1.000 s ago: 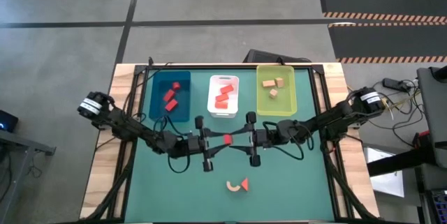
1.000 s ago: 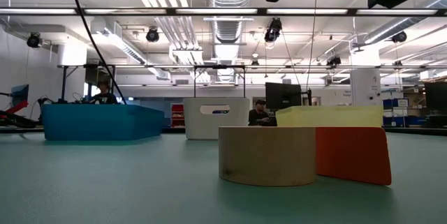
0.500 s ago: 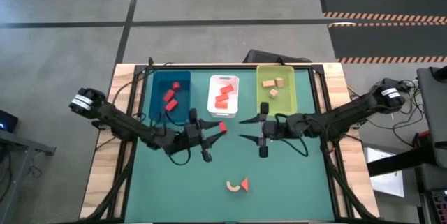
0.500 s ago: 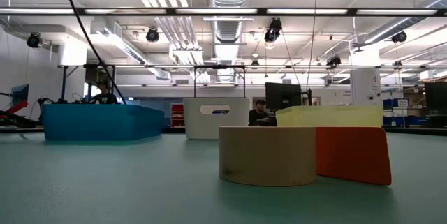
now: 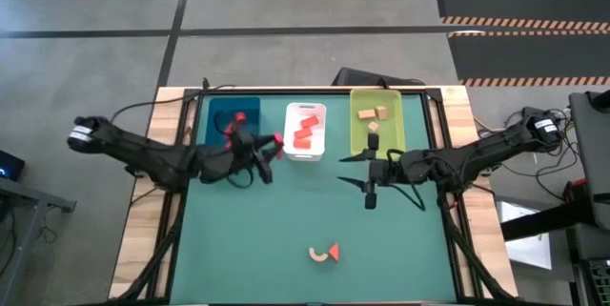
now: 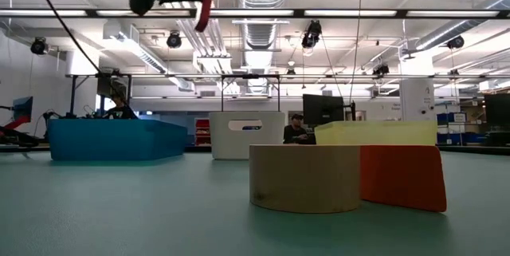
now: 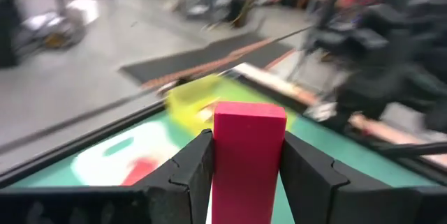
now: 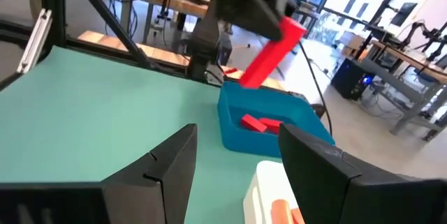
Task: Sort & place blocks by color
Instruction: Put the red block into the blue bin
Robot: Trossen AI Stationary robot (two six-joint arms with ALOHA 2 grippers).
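My left gripper [image 5: 273, 144] clamps a red brick [image 7: 247, 155] aloft between the blue tray [image 5: 215, 118] and white tray [image 5: 319, 113]; my right gripper [image 5: 355, 169] hangs open, empty; released here, the brick could clip a rim and tumble outside.

I can read no text, label, brand, number or sign anywhere in front of me. The white tray [image 6: 247, 135] across my tabletop carries a small dark mark on its side in the low view, but it is too small for me to make out as letters. The floor beside the tabletop has black mats edged with orange-and-black hazard stripes [image 5: 519, 22], a warning pattern only, with no words on it.
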